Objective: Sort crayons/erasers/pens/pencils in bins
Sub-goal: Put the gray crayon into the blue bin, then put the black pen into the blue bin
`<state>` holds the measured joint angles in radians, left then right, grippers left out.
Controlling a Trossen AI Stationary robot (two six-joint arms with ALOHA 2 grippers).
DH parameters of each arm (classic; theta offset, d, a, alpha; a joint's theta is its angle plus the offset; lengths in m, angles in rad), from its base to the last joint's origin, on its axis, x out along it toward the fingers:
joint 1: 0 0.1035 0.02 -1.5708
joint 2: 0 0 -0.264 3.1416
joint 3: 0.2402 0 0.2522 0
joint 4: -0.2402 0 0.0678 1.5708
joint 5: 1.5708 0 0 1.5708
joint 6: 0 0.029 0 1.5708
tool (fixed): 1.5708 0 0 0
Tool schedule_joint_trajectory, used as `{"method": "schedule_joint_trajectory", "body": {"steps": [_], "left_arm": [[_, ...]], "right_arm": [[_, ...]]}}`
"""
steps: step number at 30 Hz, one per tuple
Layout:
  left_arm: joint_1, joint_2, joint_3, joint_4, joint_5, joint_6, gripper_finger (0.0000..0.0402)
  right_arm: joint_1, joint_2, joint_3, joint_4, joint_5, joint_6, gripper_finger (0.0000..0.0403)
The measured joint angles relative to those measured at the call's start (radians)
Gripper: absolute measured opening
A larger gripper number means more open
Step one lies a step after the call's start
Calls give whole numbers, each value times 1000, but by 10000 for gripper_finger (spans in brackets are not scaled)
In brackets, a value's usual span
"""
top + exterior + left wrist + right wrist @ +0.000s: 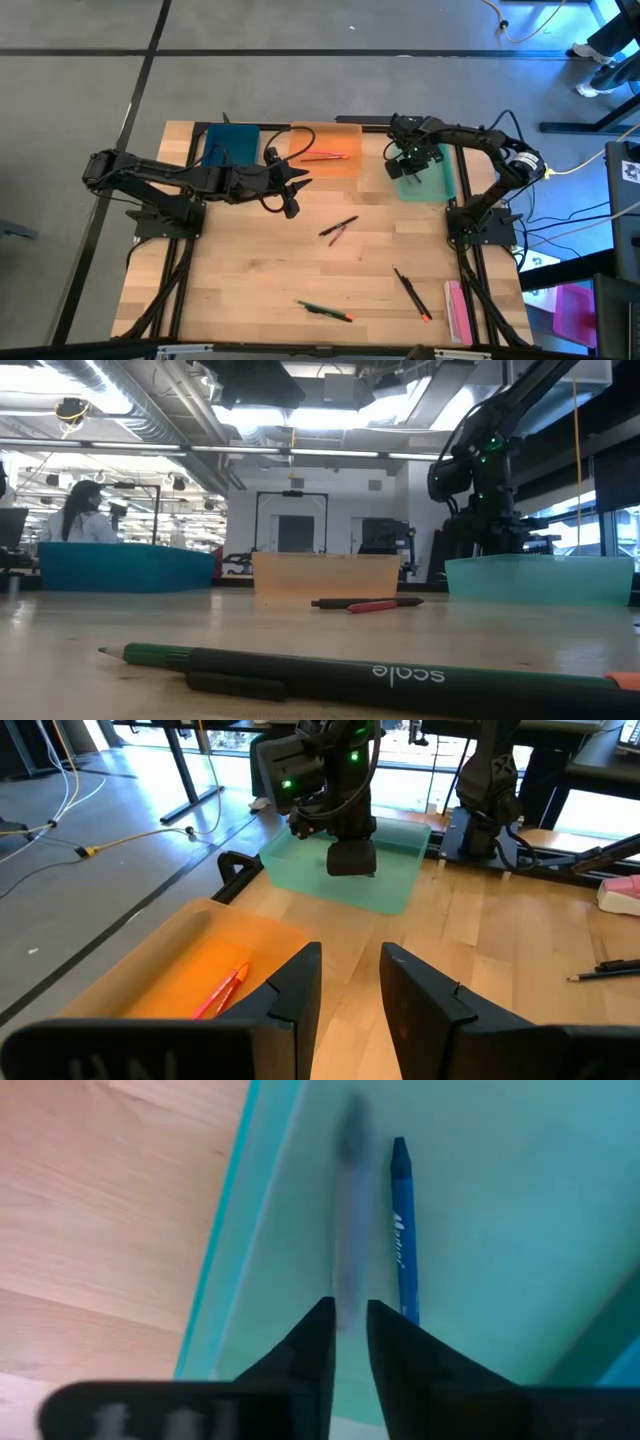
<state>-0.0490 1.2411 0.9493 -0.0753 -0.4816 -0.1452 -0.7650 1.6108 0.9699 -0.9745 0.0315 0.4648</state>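
Table [250,290]: a pale wooden top seen from above, with three shallow trays in a row along its far edge.
Blue tray [231,143]: dark teal, at the left end of the row, partly behind the left arm.
Orange tray [327,150]: see-through orange, in the middle, with red sticks [325,156] lying inside.
Green tray [428,175]: mint green, at the right end; a blue crayon [402,1230] lies flat on its floor near one wall, and a blurred grey stick [351,1220] shows just beside the crayon.
Loose sticks: a dark and red pair [338,229] near the table's middle; a green pencil with an orange end [324,311] near the front edge; a black pen with an orange tip [411,293] toward the front right.
Pink eraser [457,311]: a long pale pink block at the front right edge.
Right gripper [343,1330]: above the green tray, pointing down into it; jaws a narrow gap apart, with the grey stick's end at that gap. Whether they grip it I cannot tell.
Right arm: reaches from its base at the table's right side, bent inward over the green tray.
Left gripper [350,995]: jaws apart with nothing between them, above the table just beside the orange tray's near corner.
Left arm: stretched high across the table from the left side.
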Motion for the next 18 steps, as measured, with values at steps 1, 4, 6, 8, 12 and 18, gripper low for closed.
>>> {"method": "schedule_joint_trajectory", "body": {"steps": [1, 4, 6, 8, 12, 18], "left_arm": [[0, 0, 0, 0, 0, 0, 96], [0, 0, 0, -1, 0, 0, 96], [0, 0, 0, -2, 0, 0, 96], [0, 0, 0, -5, 0, -1, 96], [1, 0, 0, -15, 0, -38, 96], [-4, 0, 0, -60, 0, -67, 96]], "right_arm": [[0, 0, 0, 0, 0, 0, 75], [0, 0, 0, 1, 0, 1, 98], [0, 0, 0, 2, 0, 0, 110], [0, -2, 0, 5, 1, -8, 118], [-4, -36, 0, 5, 0, -38, 121], [46, -199, 0, 3, -68, -105, 115]]}}
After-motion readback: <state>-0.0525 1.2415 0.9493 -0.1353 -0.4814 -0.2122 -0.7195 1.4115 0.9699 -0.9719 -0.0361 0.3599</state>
